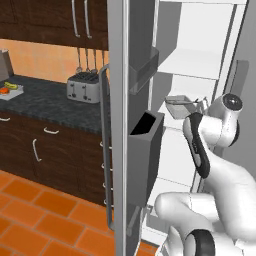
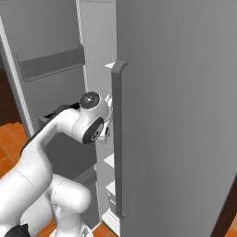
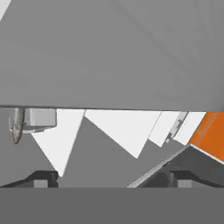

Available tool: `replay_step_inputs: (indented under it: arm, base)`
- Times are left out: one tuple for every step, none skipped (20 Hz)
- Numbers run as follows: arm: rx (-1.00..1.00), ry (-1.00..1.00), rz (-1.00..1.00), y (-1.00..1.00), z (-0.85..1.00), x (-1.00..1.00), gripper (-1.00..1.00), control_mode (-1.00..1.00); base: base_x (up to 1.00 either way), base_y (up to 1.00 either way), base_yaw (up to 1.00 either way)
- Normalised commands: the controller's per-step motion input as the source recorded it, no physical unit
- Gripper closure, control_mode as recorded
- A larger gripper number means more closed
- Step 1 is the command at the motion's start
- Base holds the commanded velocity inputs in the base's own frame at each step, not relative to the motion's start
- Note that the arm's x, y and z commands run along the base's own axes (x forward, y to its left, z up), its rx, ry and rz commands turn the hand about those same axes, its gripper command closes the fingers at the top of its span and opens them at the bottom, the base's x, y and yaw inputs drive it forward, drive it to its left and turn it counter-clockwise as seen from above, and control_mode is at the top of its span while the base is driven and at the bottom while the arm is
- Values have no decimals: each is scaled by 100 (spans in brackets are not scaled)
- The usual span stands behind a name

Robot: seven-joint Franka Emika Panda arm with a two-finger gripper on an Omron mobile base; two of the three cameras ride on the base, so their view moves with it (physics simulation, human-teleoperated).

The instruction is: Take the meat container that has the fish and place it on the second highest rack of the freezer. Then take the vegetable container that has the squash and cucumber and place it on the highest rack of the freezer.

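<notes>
The meat container point(image 1: 179, 102) is a small grey box standing on a white rack point(image 1: 186, 116) inside the open freezer. In the hand view it sits at the left point(image 3: 40, 119) with a brownish fish point(image 3: 16, 126) at its edge. My gripper point(image 3: 109, 181) is open and holds nothing, its fingertips point(image 3: 41, 179) spread wide. In the left base view my hand point(image 1: 200, 104) is just right of the container and apart from it. Far left on the dark counter lies the vegetable container point(image 1: 10, 92), with orange and green pieces in it.
The open freezer door point(image 1: 120, 125), with its dark bins point(image 1: 147, 150), stands left of my arm. The other door with a long handle point(image 2: 118, 139) is close on the right. A toaster point(image 1: 83, 87) stands on the counter. More white racks point(image 1: 192, 70) lie above.
</notes>
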Motion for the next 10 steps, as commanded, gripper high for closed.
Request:
replay_step_inputs:
  arm:
    - [-13,0,18,28,0,-91,-100,-100]
    - [-14,0,19,31,0,-86,-100,-100]
    - [-15,0,19,29,0,-88,-100,-100]
    - [-15,0,17,21,0,-94,-100,-100]
    - [-17,0,15,21,0,-92,-100,-100]
    - [-16,0,15,11,0,-94,-100,-100]
    - [-14,0,15,3,0,-86,-100,-100]
    - [-11,0,14,1,20,-64,-100,-100]
    - [-7,0,14,6,34,-33,-100,-100]
    - [-5,0,17,21,46,-9,-100,-100]
  base:
    - [0,0,0]
    - [0,0,0]
    - [0,0,0]
    - [0,0,0]
    - [0,0,0]
    - [0,0,0]
    - [0,0,0]
    - [0,0,0]
    - [0,0,0]
    - [0,0,0]
